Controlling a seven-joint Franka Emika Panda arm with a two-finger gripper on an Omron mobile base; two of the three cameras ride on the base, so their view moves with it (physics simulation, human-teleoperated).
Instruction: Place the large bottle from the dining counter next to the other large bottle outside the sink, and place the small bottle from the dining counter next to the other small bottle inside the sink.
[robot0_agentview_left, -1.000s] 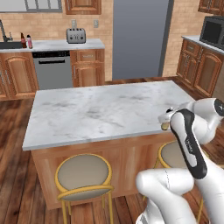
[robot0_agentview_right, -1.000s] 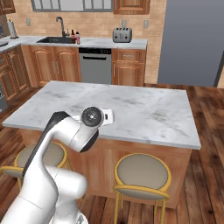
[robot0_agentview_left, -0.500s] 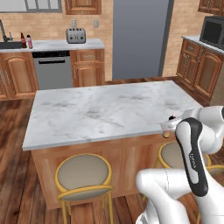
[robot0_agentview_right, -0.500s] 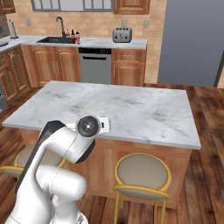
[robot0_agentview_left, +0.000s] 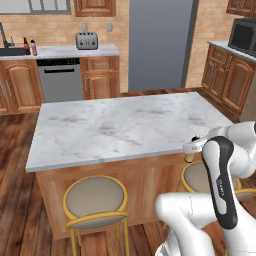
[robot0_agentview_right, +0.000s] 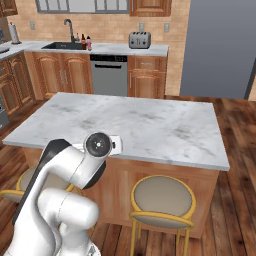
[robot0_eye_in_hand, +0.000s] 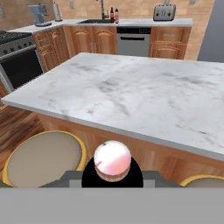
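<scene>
Pincer (robot0_eye_in_hand: 112, 171) pinches a small round-capped pinkish bottle (robot0_eye_in_hand: 112, 160) held below the marble dining counter's (robot0_eye_in_hand: 144, 94) edge; we judge it light, rigid, slippery, best gripped mid-body.

Small bottle (robot0_eye_in_hand: 112, 160) (pink cap) in tool (robot0_eye_in_hand: 112, 173).

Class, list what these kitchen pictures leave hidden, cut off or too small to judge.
- Sink interior: hidden by its rim, right base view.
- Two bottles beside it: too small to tell large from small, left base view.
- Gripper jaws: covered by the pink-capped object between them, hand view.
</scene>
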